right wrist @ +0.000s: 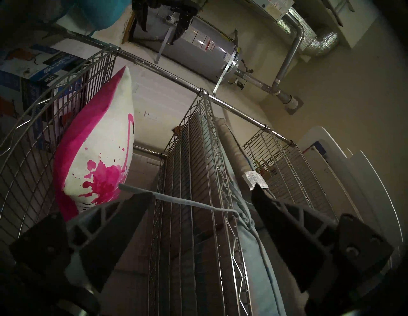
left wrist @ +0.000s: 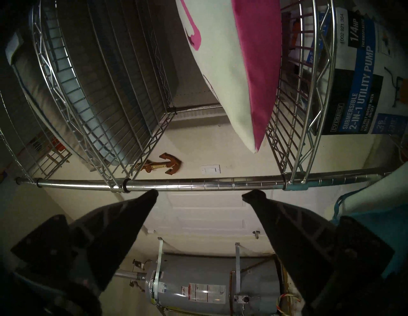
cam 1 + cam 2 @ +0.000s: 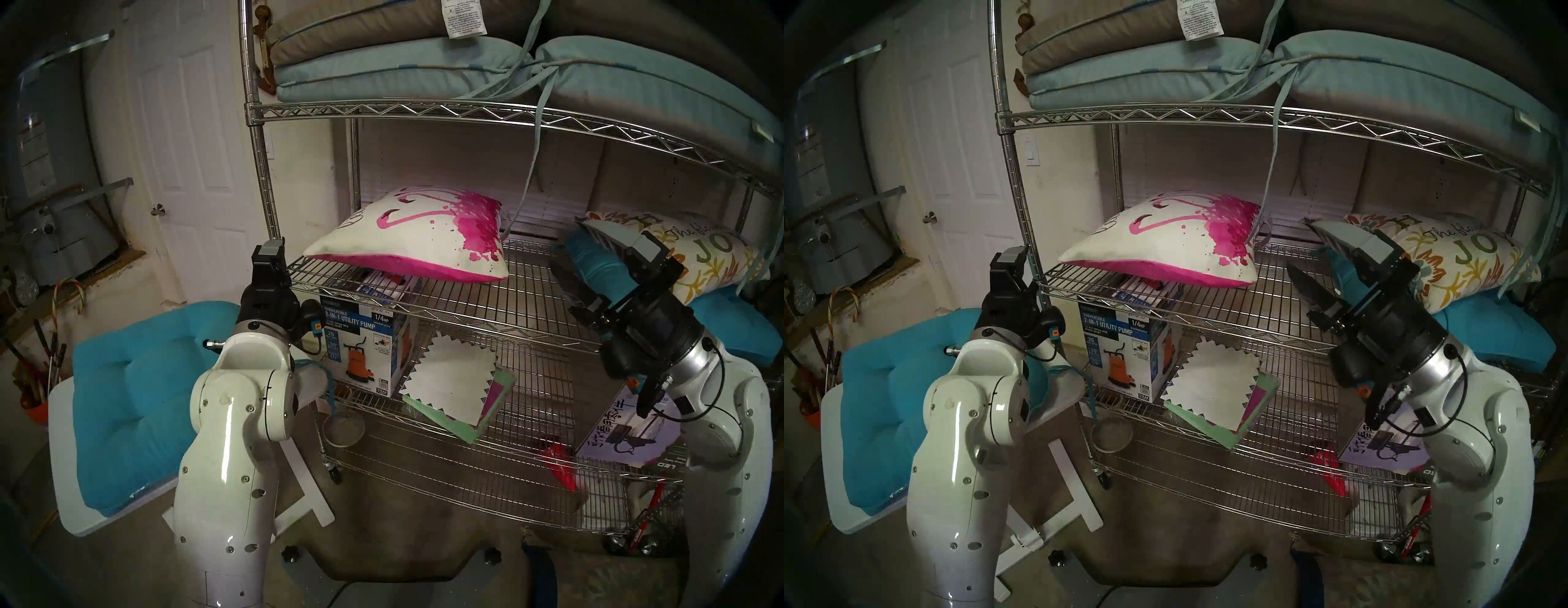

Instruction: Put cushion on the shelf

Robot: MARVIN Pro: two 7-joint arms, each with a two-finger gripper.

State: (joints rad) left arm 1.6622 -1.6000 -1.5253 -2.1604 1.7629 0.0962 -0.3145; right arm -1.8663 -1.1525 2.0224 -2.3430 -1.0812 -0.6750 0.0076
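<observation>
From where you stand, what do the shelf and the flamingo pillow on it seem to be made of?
The shelf: metal wire and round posts with a bright chrome-like finish, since it gives mirror glints. The flamingo pillow: soft stuffed fabric, matte; white front that looks like woven cotton or canvas with pink print, plain pink underside. The exact fibre cannot be told.

Both head views look down and forward from above the arms onto the shelf (image 3: 424, 114) front, nearly identical. The wrist views are turned sideways, close to its edge; both share the flamingo cushion (image 2: 242, 66) and water heater (image 1: 209, 50).
</observation>
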